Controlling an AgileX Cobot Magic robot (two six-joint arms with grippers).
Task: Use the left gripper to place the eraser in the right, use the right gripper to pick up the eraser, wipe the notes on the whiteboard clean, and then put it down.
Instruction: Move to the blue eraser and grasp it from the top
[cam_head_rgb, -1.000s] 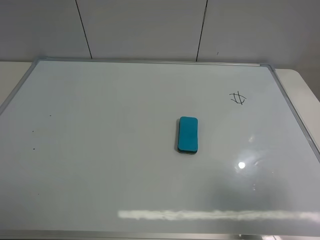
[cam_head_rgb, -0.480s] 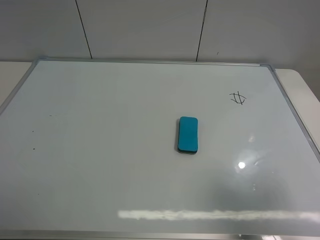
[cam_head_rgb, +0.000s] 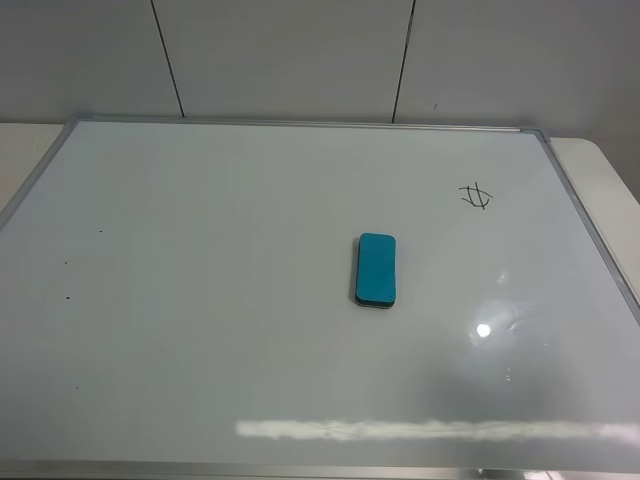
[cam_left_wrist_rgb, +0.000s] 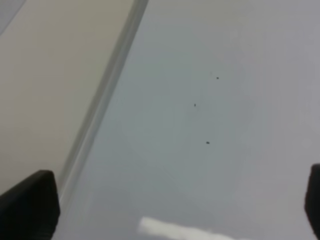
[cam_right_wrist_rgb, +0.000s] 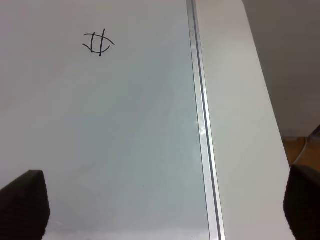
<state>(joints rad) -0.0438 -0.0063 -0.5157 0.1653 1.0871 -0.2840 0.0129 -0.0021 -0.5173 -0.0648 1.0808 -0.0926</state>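
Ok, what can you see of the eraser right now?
The eraser is a small rounded-rectangle block with a teal top that looks like plastic and a thin dark base showing along its near end and left side. It lies flat, top up, on the whiteboard, a little right of the middle, its long side running away from the high camera. Only the board touches it. The notes sit apart, farther back and to the right. Neither wrist view shows it.

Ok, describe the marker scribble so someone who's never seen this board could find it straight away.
Start with the big whiteboard in its silver frame. Look towards its far right corner, beyond the teal eraser near the middle. The scribble is a small black rough hash sign of crossing lines, the only drawn mark; the tiny dark specks lie at the left.
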